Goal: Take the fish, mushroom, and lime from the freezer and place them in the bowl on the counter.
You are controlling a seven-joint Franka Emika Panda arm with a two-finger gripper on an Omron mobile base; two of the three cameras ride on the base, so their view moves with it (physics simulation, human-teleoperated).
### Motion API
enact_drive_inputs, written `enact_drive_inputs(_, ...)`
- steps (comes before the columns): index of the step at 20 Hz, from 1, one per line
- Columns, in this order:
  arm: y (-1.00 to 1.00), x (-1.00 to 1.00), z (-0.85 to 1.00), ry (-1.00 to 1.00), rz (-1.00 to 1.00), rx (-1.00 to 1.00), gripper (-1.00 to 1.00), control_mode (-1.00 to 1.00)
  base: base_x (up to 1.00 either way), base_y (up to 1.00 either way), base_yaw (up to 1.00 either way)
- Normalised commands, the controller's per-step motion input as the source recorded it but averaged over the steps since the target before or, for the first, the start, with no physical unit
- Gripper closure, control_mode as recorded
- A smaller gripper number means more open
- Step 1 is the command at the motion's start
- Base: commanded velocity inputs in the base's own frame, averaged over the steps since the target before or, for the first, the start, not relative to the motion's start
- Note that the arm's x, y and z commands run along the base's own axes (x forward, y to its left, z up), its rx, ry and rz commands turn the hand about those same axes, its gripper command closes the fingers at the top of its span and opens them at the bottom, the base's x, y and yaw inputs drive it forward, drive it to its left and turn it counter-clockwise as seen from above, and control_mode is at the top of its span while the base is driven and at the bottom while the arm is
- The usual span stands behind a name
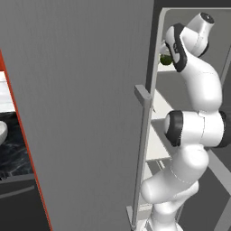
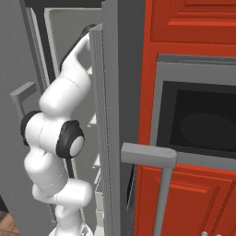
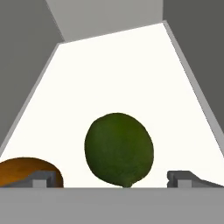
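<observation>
Reaching into the open freezer (image 1: 81, 113), the gripper (image 3: 113, 178) is hovering with jaws spread fully wide and empty, straddling the lime (image 3: 119, 150) on the pale shelf (image 3: 118, 78) beside the mushroom (image 3: 24, 170), apparently lining up a grasp.

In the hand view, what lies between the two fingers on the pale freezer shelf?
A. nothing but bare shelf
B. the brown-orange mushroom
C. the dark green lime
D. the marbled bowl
C. The lime sits midway between the open fingers on the pale freezer shelf, while the mushroom lies off to the side, behind the other finger.
</observation>
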Motion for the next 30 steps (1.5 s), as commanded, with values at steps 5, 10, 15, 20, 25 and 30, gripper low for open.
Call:
enact_drive_inputs(5, -0.01, 0.22, -0.07, 0.02, 0.02, 0.0, -1.0, -1.0, 0.0, 0.0, 0.0)
enact_drive_inputs(10, -0.02, 0.12, -0.12, 0.03, 0.02, 0.0, -1.0, -1.0, 0.0, 0.0, 0.0)
enact_drive_inputs(15, -0.02, 0.11, -0.14, 0.02, 0.01, 0.0, -1.0, -1.0, 0.0, 0.0, 0.0)
enact_drive_inputs(20, -0.02, 0.06, -0.18, 0.04, 0.02, 0.0, 1.0, -1.0, 0.0, 0.0, 0.0)
enact_drive_inputs(25, 0.0, 0.02, -0.2, 0.01, 0.04, 0.0, 1.0, -1.0, 0.0, 0.0, 0.0)
enact_drive_inputs(30, 0.01, 0.0, -0.13, 0.0, 0.05, 0.0, 1.0, -1.0, 0.0, 0.0, 0.0)
